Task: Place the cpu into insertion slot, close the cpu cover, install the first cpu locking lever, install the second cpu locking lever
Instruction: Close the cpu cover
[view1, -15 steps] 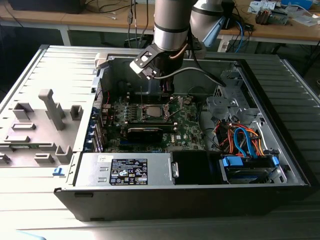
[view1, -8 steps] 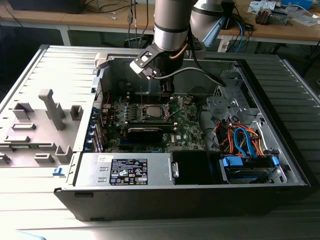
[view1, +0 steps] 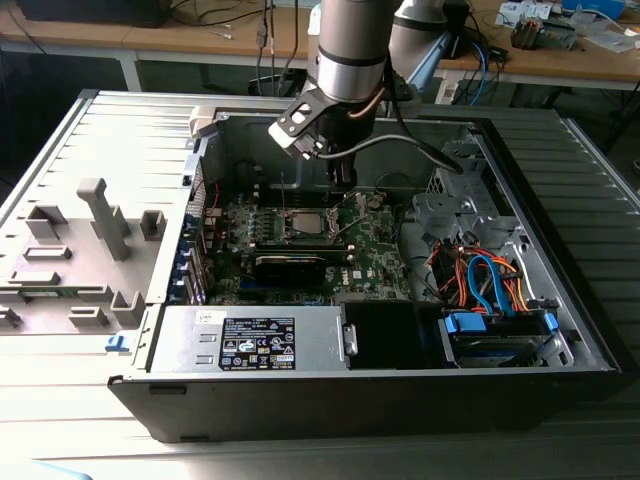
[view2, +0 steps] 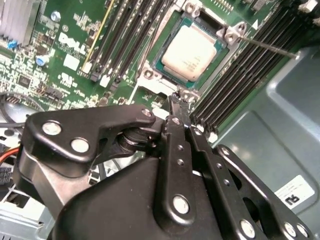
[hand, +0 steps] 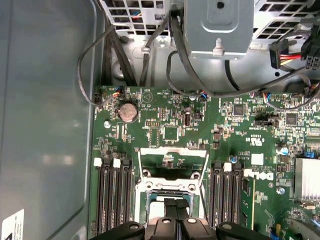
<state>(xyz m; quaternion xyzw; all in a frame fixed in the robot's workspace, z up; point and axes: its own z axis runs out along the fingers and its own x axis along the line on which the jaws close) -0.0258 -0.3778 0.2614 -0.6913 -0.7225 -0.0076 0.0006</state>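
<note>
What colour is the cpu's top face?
The small flat square cpu has a pale silvery-grey top, clearest in the second wrist view.

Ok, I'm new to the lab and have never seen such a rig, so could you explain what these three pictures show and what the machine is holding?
The machine is one robot arm with a gripper at its end. The exterior view comes from a camera off the arm and looks down into an open computer case. Both wrist views come from cameras riding on the arm, so they look past the gripper at the green motherboard. In the second wrist view the cpu, a silvery square, sits in the insertion slot. The cpu cover, a thin metal frame, looks swung open. The gripper's fingers are pressed together at the slot's rim; they hold nothing.
</note>
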